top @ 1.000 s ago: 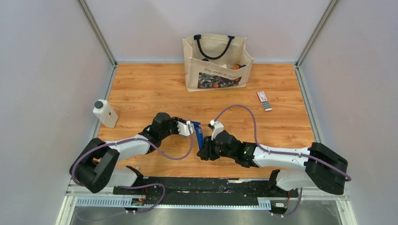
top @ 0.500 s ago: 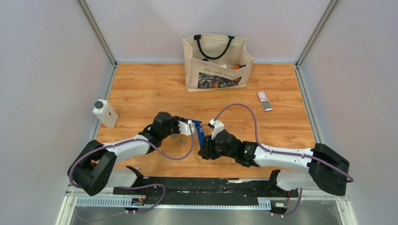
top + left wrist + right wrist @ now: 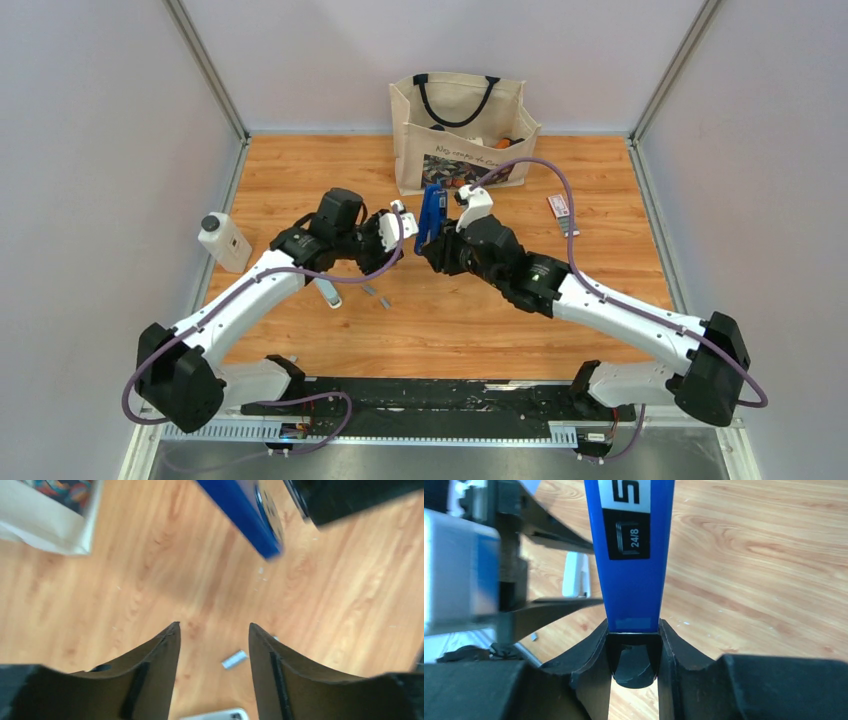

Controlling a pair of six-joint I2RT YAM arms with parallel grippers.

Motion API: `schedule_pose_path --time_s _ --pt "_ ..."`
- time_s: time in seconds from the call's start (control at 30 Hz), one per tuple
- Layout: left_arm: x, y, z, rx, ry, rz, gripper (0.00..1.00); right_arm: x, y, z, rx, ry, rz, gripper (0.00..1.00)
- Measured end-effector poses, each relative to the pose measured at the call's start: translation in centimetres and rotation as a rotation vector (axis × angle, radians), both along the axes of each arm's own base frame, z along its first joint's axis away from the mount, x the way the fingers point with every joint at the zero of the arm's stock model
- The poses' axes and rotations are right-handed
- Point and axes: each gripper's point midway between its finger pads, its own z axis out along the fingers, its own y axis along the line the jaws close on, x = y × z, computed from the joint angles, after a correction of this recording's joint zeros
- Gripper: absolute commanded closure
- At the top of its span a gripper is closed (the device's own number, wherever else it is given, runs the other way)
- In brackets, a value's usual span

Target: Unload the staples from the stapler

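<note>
Right hand (image 3: 633,625) is clamped on the stapler (image 3: 629,555). Both fingers press on its black end. The blue body sticks straight out past the fingertips, with the "24/8" label facing the wrist camera. The stapler is held off the table (image 3: 300,180), around mid-table and just in front of the tote bag (image 3: 462,135). In the top view its free end points toward the bag.

Left hand (image 3: 213,627) is open and empty, fingers well apart with bare wood showing between them. It hangs just left of the stapler, close but not touching. In its own wrist view the stapler's blue tip sits ahead of the fingertips, off to the right.

Staples (image 3: 368,290): two short grey strips lie flat on the table, close together, on the near side of both hands and roughly under the left one. One shows in the left wrist view near the right finger. Can't tell whether the stapler holds more.

White-grey stick tool (image 3: 327,292) lies on the table just left of the staples. White bottle with black cap (image 3: 224,243) stands at the left edge. Small white-and-red box (image 3: 563,215) lies on the right side, well apart from both hands.
</note>
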Motion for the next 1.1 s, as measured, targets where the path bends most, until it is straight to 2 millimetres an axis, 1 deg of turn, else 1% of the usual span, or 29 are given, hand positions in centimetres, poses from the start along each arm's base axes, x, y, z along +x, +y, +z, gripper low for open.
schedule_pose_path --time_s 0.07,0.17,0.23,0.27,0.37,0.4,0.43,0.5,0.67,0.8,0.93,1.1 --pt "-0.9 0.6 -0.1 -0.018 0.076 0.017 0.36 0.9 -0.6 -0.1 -0.033 -0.008 -0.025 1.00" --pt "-2.1 1.8 -0.1 -0.046 0.163 0.061 0.34 2.0 -1.0 -1.4 -0.094 0.001 -0.042 1.00" --pt "-2.6 2.5 0.7 -0.092 0.192 0.098 0.33 2.5 -1.0 -2.7 -0.145 0.012 -0.042 1.00" --pt "-2.8 2.8 1.4 -0.124 0.200 0.117 0.30 2.8 -1.0 -3.4 -0.175 0.020 -0.038 1.00" --pt "-3.0 4.3 3.4 -0.208 0.215 0.188 0.29 3.9 -0.6 -5.7 -0.268 0.049 -0.020 1.00" --pt "-3.0 4.8 3.9 -0.229 0.220 0.214 0.29 4.1 -0.5 -6.0 -0.281 0.053 -0.017 1.00" --pt "-3.0 5.3 4.3 -0.245 0.224 0.232 0.29 4.7 0.0 -7.1 -0.325 0.074 -0.001 1.00" --pt "-2.9 6.2 4.9 -0.270 0.236 0.270 0.29 6.0 0.7 -8.5 -0.388 0.112 0.021 1.00" --pt "-3.2 8.0 5.0 -0.304 0.287 0.345 0.29 9.2 3.0 -11.5 -0.518 0.206 0.064 1.00" --pt "-3.7 8.6 5.2 -0.319 0.299 0.365 0.29 10.4 4.1 -13.3 -0.598 0.257 0.095 1.00" --pt "-4.1 8.4 5.7 -0.341 0.298 0.357 0.29 10.5 4.0 -15.0 -0.672 0.310 0.119 1.00" --pt "-4.3 8.2 5.9 -0.357 0.314 0.356 0.29 10.6 3.7 -16.9 -0.743 0.361 0.146 1.00"
